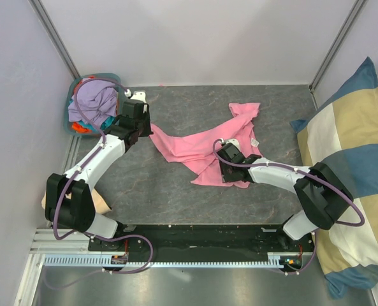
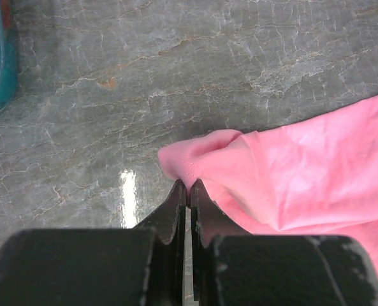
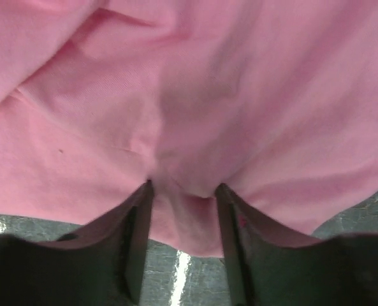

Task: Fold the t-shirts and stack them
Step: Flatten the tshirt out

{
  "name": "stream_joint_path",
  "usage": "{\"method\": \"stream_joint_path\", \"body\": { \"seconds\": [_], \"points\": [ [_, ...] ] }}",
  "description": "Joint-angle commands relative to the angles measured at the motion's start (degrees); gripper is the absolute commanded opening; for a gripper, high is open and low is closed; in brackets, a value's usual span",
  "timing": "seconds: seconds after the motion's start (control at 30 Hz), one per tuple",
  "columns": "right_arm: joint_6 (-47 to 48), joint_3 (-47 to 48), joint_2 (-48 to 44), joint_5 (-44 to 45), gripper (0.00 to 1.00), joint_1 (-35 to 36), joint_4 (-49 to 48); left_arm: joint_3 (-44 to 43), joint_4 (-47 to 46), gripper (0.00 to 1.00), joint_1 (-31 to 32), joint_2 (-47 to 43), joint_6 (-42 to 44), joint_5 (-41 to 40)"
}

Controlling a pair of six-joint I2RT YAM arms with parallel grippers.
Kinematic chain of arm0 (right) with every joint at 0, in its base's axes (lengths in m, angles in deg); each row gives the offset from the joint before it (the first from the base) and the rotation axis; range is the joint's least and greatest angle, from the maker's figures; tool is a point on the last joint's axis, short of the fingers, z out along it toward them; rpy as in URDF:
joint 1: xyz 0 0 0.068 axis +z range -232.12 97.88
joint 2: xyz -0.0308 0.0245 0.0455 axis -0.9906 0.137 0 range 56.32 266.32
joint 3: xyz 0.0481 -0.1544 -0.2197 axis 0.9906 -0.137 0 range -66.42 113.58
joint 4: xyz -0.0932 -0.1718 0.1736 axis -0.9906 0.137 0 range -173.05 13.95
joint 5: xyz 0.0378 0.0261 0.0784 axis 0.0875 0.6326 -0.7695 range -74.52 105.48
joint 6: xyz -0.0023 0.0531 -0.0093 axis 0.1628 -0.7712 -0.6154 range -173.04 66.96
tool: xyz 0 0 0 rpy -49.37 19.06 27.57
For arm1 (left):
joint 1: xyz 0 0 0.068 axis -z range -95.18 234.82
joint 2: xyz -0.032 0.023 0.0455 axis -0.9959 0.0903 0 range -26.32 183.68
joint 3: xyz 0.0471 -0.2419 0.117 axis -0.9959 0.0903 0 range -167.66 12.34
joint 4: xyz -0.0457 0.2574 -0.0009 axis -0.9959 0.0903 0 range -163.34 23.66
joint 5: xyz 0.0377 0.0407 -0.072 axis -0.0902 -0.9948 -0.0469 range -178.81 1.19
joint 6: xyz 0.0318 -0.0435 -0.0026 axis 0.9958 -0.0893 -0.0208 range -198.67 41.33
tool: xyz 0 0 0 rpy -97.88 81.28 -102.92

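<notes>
Pink t-shirt [image 1: 182, 145] lies rumpled mid-table [image 1: 176, 197], stretched between the two arms. Left gripper [image 2: 187, 186] is clamped tight on the shirt's left corner; right gripper [image 3: 184, 188] is pressed into the cloth, jaws apart astride a raised fold. Lavender t-shirt [image 1: 98, 101] is heaped in the teal basket [image 1: 69, 121] at the far left corner.

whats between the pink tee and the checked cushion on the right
Only my right arm, reaching over the gap. In the top view, a bare strip of grey table separates the pink tee from the checked cushion.
</notes>
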Motion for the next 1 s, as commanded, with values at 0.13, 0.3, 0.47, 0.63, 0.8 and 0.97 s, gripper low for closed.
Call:
{"method": "stream_joint_path", "body": {
  "seconds": [0.13, 0.3, 0.47, 0.63, 0.8, 0.97],
  "points": [
    [-1.25, -0.51, 0.73, -1.18, 0.00, 0.64, 1.63, 1.12, -1.59, 0.02, -0.38, -3.06, 0.75, -0.22],
    [-1.25, -0.16, -6.47, -5.74, 0.00, 1.61, 4.70, 1.82, 1.14, 0.02, -0.38, -8.13, 0.92, 1.71],
    [-0.81, 2.99, -16.93, -13.82, 0.00, 3.45, 11.80, 4.19, 6.41, 0.02, -0.38, -17.11, 0.31, 5.04],
    [-0.72, 8.35, -25.45, -19.10, 0.00, 3.98, 20.25, 4.63, 14.40, 0.02, -0.29, -29.39, -1.27, 7.68],
    [-0.46, 13.28, -28.11, -17.29, 0.02, 3.89, 24.92, 2.71, 19.77, 0.02, -0.38, -34.00, -0.93, 5.59],
    [1.82, 17.58, -19.34, -5.68, 0.00, 2.75, 24.05, -1.16, 17.67, 0.02, -0.38, -24.46, 0.57, 3.56]
  ]
}}
